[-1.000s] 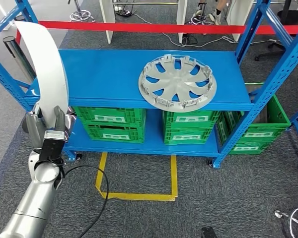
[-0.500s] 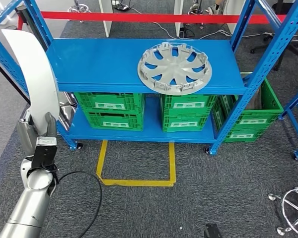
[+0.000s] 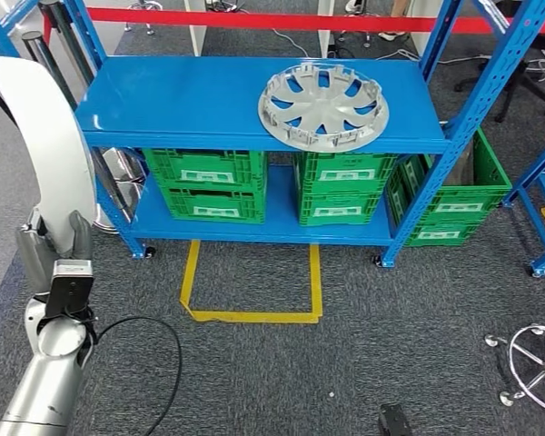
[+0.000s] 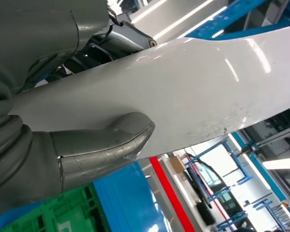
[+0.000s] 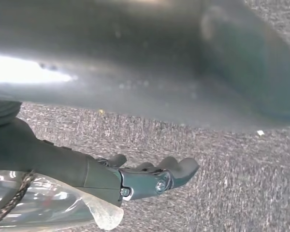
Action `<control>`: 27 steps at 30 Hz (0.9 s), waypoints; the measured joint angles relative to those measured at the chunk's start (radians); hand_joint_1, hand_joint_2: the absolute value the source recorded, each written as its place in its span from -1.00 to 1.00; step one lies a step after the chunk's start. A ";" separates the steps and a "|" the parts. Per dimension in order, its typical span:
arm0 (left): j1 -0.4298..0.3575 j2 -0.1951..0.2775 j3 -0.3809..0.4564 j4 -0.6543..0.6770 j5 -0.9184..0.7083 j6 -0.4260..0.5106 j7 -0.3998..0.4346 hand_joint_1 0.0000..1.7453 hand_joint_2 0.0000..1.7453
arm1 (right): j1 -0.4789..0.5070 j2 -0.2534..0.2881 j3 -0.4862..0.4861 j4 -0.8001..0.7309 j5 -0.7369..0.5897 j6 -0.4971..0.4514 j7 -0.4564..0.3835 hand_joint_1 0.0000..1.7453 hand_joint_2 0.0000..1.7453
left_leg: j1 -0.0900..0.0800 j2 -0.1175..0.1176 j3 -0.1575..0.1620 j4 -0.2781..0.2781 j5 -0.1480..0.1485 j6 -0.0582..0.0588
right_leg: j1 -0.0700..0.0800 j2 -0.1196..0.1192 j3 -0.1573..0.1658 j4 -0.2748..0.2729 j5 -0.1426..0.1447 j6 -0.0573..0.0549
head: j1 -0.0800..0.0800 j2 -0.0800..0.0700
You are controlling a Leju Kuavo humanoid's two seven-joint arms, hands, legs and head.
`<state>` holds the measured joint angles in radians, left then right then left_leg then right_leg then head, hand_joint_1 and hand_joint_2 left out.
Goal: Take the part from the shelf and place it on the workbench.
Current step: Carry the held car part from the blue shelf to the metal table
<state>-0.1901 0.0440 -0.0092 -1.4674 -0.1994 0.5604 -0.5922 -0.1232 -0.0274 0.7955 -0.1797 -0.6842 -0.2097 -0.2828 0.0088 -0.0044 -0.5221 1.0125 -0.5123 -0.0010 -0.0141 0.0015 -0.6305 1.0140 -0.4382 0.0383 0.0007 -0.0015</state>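
Carrying the white curved part (image 3: 47, 145) clear of the blue shelf (image 3: 187, 100), the left robot hand (image 3: 54, 250) is clamped on the panel's lower end at about 8 o'clock in the head view, with the panel rising and arching toward 10 o'clock. In the left wrist view the thick thumb (image 4: 103, 145) presses flat on one face of the white curved part (image 4: 195, 92) while the darker fingers (image 4: 118, 41) back the other face. The grip sits near one end, so the long free span is likely to swing; a slow, steady turn with the panel kept upright would limit twist in the hold. Its upper edge lies near the shelf's left upright (image 3: 94, 41), so clearance there deserves attention. The silver wheel cover (image 3: 323, 104) rests on the top shelf at 1 o'clock, with green crates (image 3: 204, 182) below and a yellow floor marking (image 3: 252, 286) in front. The right robot hand (image 5: 151, 176) hangs over grey carpet, fingers extended and holding nothing. No tabletop is visible yet.
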 joint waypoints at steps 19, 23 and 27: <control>0.074 0.005 -0.001 -0.075 -0.032 -0.029 0.021 1.00 1.00 | -0.073 -0.014 0.000 -0.031 0.094 0.028 -0.047 -1.00 -1.00 | -0.019 0.007 -0.167 0.097 0.002 -0.004 | 0.018 -0.007 0.129 -0.055 -0.060 -0.057 | 0.005 0.000; 0.107 0.007 0.000 -0.093 -0.031 -0.035 0.029 1.00 1.00 | -0.083 -0.014 0.000 -0.044 0.118 0.039 -0.046 -1.00 -1.00 | -0.002 0.007 -0.160 0.282 -0.055 -0.024 | 0.015 -0.008 0.052 -0.035 -0.015 -0.052 | 0.002 0.000; 0.122 0.006 0.000 -0.113 -0.036 -0.040 0.029 1.00 1.00 | -0.086 -0.013 -0.004 -0.054 0.141 0.044 -0.039 -1.00 -1.00 | 0.006 0.005 0.021 0.071 -0.015 -0.026 | 0.011 -0.011 -0.017 -0.001 0.021 -0.032 | 0.002 0.000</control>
<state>-0.0677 0.0503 -0.0094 -1.5804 -0.2351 0.5208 -0.5633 -0.2092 -0.0400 0.7914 -0.2333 -0.5431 -0.1656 -0.3214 0.0148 0.0010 -0.5013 1.0838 -0.5271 -0.0266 -0.0028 -0.0091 -0.6479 1.0130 -0.4169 0.0059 0.0027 -0.0015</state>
